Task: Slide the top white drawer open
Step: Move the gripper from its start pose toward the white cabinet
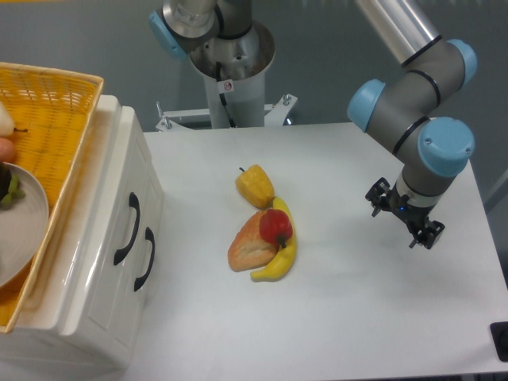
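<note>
At far left a yellow basket sits on the cabinet, whose top drawer is closed – black handle facing the bench. Mid-bench lie toy fruits. At right the pincer hangs low, well apart from the drawer – released or clenched, I cannot tell.

We see a lab: a robot arm bolted by a white table, plain grey wall.
</note>
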Action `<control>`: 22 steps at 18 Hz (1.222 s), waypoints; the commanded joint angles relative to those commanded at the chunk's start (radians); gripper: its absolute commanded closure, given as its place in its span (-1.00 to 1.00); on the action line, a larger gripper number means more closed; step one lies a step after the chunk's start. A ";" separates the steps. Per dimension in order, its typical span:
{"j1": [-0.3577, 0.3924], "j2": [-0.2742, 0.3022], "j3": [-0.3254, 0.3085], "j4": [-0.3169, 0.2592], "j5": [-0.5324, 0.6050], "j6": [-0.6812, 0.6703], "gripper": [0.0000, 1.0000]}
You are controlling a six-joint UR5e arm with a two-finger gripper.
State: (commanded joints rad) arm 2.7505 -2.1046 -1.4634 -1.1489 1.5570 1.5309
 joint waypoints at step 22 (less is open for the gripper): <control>0.071 0.084 -0.173 0.014 -0.126 -0.182 -1.00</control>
State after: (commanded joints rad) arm 2.8211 -2.0203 -1.6366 -1.1351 1.4312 1.3491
